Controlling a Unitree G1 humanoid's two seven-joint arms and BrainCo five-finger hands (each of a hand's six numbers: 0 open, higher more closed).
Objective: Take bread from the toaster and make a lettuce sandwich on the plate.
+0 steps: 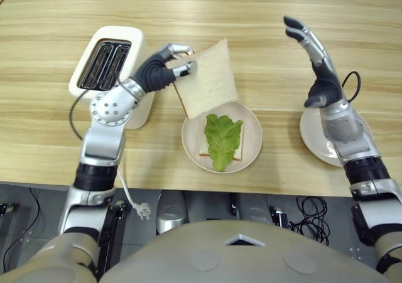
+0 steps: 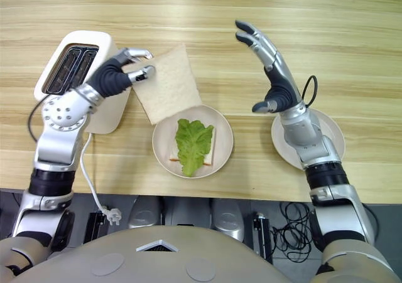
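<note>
1. White square bread slice [image 1: 210,76] is hanging over the round beige plate's [image 1: 254,151] far-left rim, left hand [image 1: 162,73] pinching its edge.
2. Green lettuce leaf [image 1: 222,138] is covering most of a lower slice [image 2: 209,152] there.
3. Cream toaster [image 1: 110,60] is standing left of the plate; right hand [image 1: 320,69] is hovering spread on its right.

Lettuce [image 1: 222,138] covers most of the lower bread slice [image 1: 240,148], the held slice [image 1: 210,79] hides part of the plate [image 1: 254,151] rim, and the right forearm [image 1: 342,129] hides much of the side plate [image 1: 312,133].
</note>
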